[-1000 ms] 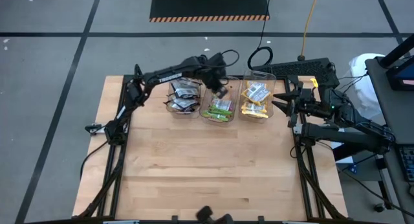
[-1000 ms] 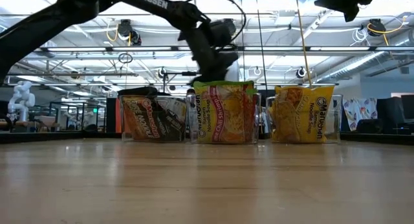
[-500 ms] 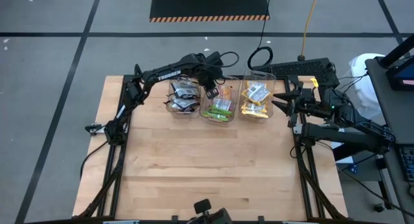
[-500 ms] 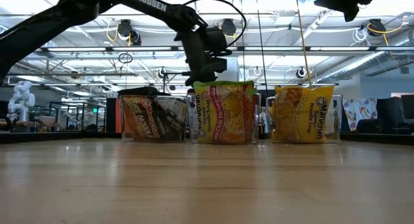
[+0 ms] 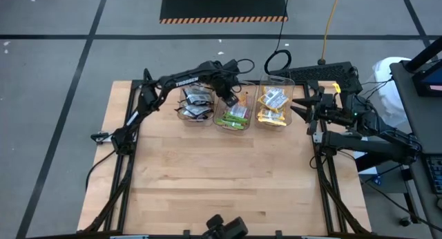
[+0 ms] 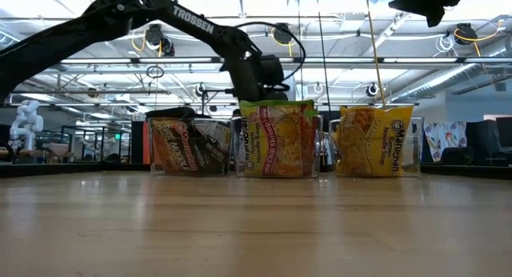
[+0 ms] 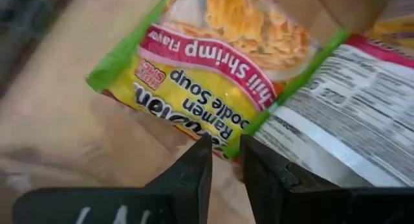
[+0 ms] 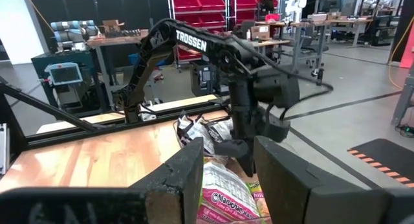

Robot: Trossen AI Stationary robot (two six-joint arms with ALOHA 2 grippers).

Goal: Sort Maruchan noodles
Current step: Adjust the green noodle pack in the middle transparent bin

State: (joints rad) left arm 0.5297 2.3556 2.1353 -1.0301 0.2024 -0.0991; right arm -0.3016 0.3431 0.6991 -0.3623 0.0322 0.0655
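Crinkly flat lime-green noodle packets (image 7: 213,81) lie below the left claw (image 7: 224,160).

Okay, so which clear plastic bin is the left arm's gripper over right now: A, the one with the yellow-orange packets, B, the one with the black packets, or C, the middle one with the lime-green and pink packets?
C: in the high view the left gripper hangs over the middle clear plastic bin, and its wrist view looks straight down on a lime-green and pink ramen packet.
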